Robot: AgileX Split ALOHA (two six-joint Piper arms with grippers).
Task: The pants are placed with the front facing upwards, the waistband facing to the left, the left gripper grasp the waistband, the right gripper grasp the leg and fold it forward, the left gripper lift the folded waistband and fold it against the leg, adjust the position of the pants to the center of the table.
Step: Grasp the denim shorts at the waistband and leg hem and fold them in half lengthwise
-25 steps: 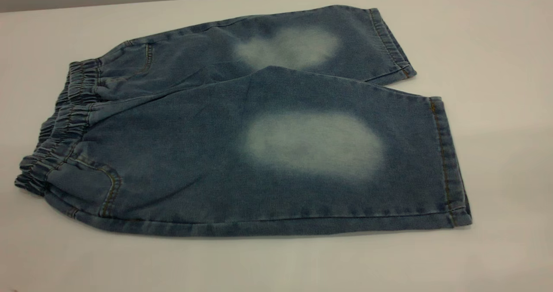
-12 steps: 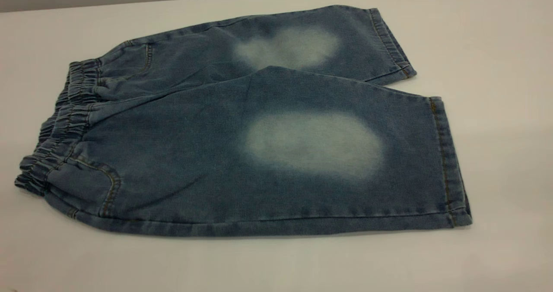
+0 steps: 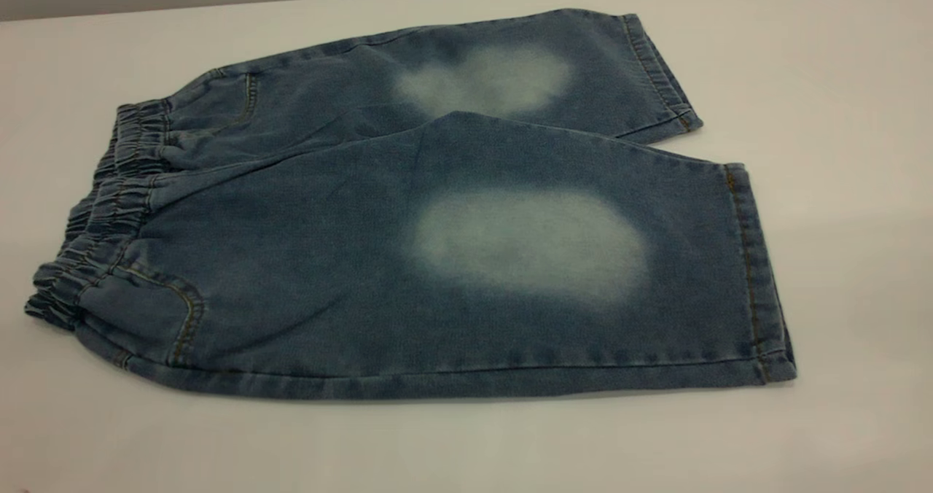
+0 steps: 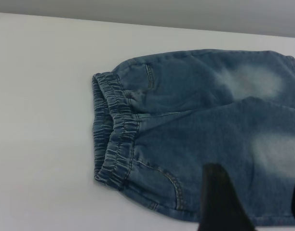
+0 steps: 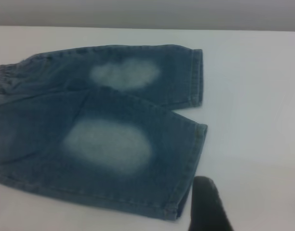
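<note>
A: Two legs of the pants [image 3: 408, 223] lie spread flat on the surface [image 3: 838, 77] in the outside view, front up, with the waistband [image 3: 95, 216] at nine o'clock and the hems at three. Neither arm shows there.

B: And the left wrist view?

A: It looks down on the waistband [image 4: 113, 134], gathered and slightly doubled over. The left pincer [image 4: 253, 202] hangs above the near leg, toward three o'clock of the band and touching nothing. One dark finger [image 4: 220, 202] and a sliver of the other stand wide apart, so it's open.

B: The right one?

A: Only a single dark finger [image 5: 207, 207] of the right pincer shows, just off the near leg's hem corner [image 5: 186, 207], over bare surface. I can't tell whether it is open or closed.

B: So nothing's grasped yet. How should the first grab go?

A: I'd judge the left should take the band at its near end, pinching both layers, while the right takes the near hem corner. Lift evenly, or the denim will twist and the fold will land crooked.
</note>
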